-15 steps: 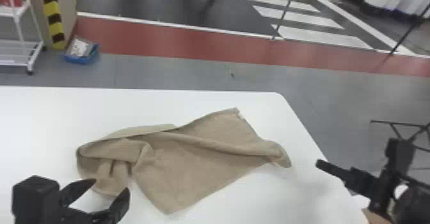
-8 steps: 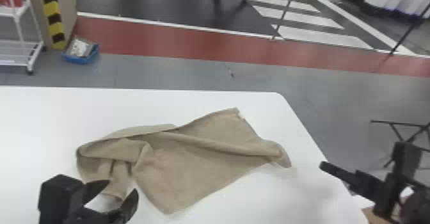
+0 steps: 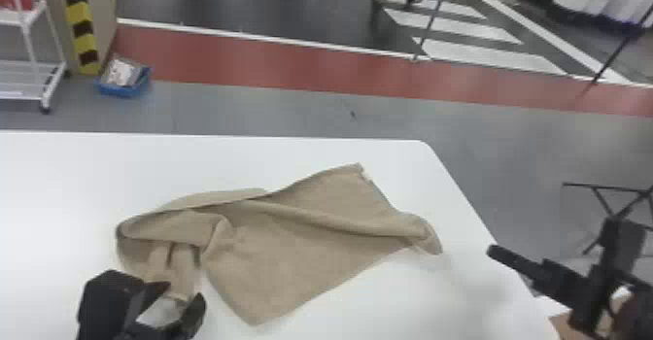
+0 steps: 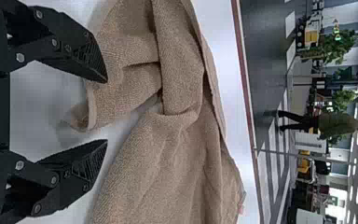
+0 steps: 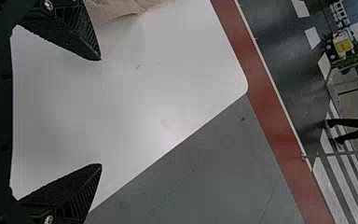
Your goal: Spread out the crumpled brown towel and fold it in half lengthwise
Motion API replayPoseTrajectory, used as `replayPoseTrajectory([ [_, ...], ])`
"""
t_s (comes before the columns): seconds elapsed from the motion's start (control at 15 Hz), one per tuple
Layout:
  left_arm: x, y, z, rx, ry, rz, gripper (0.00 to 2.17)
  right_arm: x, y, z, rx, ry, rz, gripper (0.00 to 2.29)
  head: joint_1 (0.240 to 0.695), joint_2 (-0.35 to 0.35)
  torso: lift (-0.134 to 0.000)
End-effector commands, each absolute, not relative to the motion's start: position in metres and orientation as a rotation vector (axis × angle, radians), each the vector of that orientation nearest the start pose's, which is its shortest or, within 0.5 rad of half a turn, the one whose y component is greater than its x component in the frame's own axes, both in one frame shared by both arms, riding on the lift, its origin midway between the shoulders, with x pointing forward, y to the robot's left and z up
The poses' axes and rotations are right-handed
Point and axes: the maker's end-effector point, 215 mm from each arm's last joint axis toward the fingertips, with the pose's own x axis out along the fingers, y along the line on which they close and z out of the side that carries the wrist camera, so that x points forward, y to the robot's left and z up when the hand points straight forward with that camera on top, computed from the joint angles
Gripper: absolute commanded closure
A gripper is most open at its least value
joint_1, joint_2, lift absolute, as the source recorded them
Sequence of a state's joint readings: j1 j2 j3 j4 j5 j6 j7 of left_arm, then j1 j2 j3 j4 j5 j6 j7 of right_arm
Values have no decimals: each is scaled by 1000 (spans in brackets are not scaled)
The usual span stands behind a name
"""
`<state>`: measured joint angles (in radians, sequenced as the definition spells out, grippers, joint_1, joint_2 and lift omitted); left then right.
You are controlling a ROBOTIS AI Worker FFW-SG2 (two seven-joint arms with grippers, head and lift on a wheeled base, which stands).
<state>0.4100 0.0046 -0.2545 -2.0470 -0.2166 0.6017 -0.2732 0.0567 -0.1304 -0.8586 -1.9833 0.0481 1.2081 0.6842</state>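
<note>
Left jaws half open and closing, right jaws spread and empty: the left gripper, near left, has shifted rightward beside the loose flap; the right gripper stands near right. Beyond, the brown towel lies rumpled on the table, left end bunched. The shift likely prepares a grasp for spreading.

The left claw hovers above the near part of the surface, its left fingers parted, tips pointing toward the far edge. The right claw, well apart from it, hangs by the right edge, its right fingers spread wider.
</note>
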Motion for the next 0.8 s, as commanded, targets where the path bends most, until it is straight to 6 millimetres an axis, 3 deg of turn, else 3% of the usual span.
replayPoseTrajectory([
  [0.0, 406, 63, -466, 92, 538, -436, 1062, 378, -555, -409, 404, 637, -250, 66, 695, -350, -124],
  [0.13, 406, 63, -460, 84, 534, -438, 1092, 379, -554, -411, 408, 638, -247, 66, 695, -350, -124],
  [0.2, 404, 65, -462, 86, 549, -432, 1291, 379, -554, -412, 409, 639, -247, 66, 695, -350, -124],
  [0.27, 405, 70, -461, 85, 554, -413, 1777, 379, -554, -412, 409, 639, -247, 66, 695, -350, -124],
  [0.4, 405, 85, -452, 70, 569, -384, 1909, 378, -555, -412, 410, 638, -248, 66, 695, -350, -124],
  [0.53, 408, 111, -425, 34, 584, -369, 1909, 377, -558, -410, 407, 636, -254, 66, 695, -350, -124],
  [0.73, 406, 187, -393, -58, 667, -313, 1909, 377, -560, -408, 405, 633, -253, 66, 695, -350, -124],
])
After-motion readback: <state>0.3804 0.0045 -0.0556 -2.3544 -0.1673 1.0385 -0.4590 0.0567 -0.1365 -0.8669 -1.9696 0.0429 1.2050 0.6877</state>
